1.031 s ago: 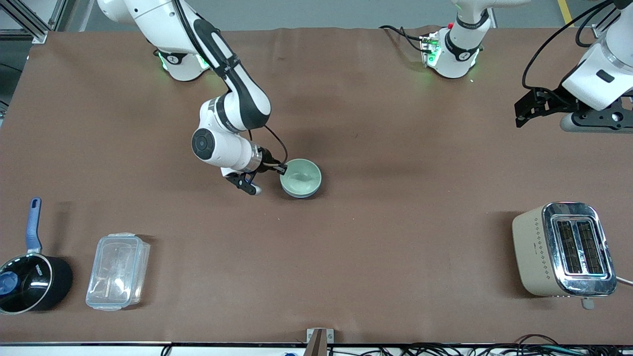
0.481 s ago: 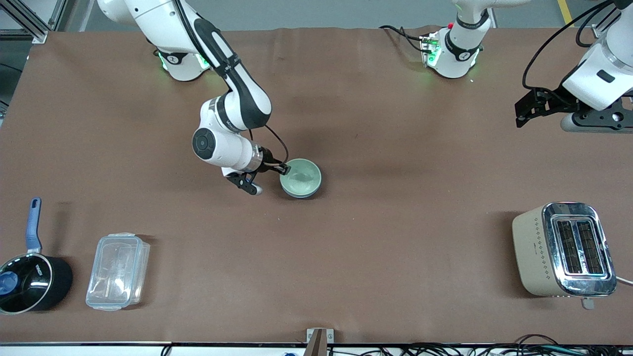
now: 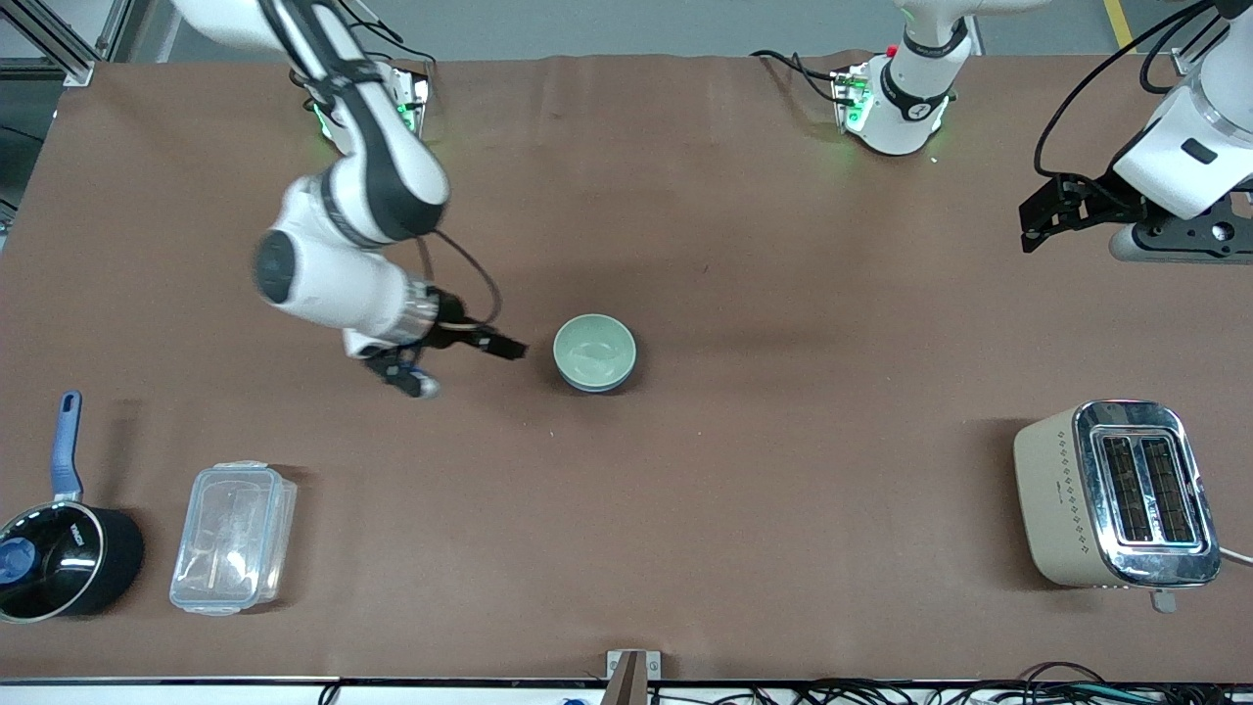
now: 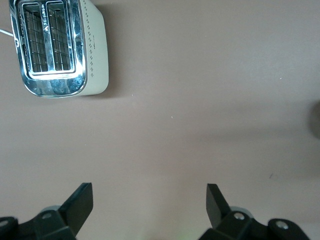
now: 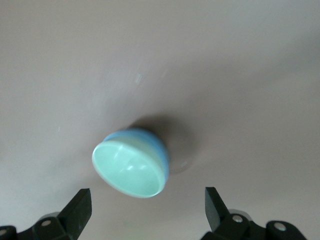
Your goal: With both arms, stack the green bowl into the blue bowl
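Observation:
The pale green bowl [image 3: 592, 350] sits nested inside the blue bowl [image 3: 609, 384] in the middle of the table. Only the blue bowl's outer rim and side show around it. In the right wrist view the green bowl [image 5: 131, 172] fills the blue bowl [image 5: 152, 142]. My right gripper [image 3: 470, 369] is open and empty, apart from the bowls, toward the right arm's end of the table. It also shows open in the right wrist view [image 5: 147, 194]. My left gripper [image 3: 1047, 215] waits open and empty, up over the left arm's end of the table, as its wrist view [image 4: 150, 194] shows.
A beige and chrome toaster [image 3: 1116, 494] stands at the left arm's end, near the front camera, and shows in the left wrist view [image 4: 60, 47]. A black saucepan with a blue handle [image 3: 59, 558] and a clear plastic box [image 3: 233, 537] stand at the right arm's end.
My right gripper has let go of the bowl rim and drawn away toward the right arm's end of the table. The stacked bowls and the left arm have not moved.

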